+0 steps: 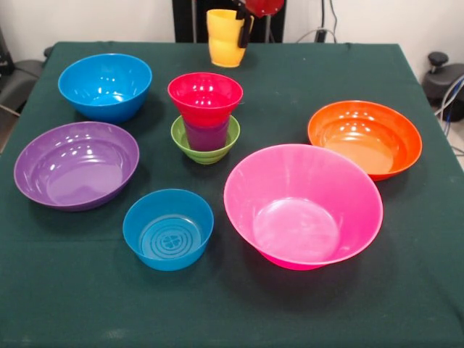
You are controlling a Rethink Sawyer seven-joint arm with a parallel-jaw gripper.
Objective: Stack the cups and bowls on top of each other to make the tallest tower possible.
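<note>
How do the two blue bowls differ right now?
The small blue bowl sits at the table's near side, beside the pink bowl; the mid-sized blue bowl sits farther back, behind the purple bowl. The small one is narrower, with raised rings on its floor; the mid-sized one's inside looks smooth. Both are glossy, upright, empty and unstacked.

The gripper is cut off by the top edge, and the contact of its fingers with the yellow cup is too small to resolve. The purple cup is largely hidden between the red bowl and the green bowl. The table is cut off at the bottom edge
</note>
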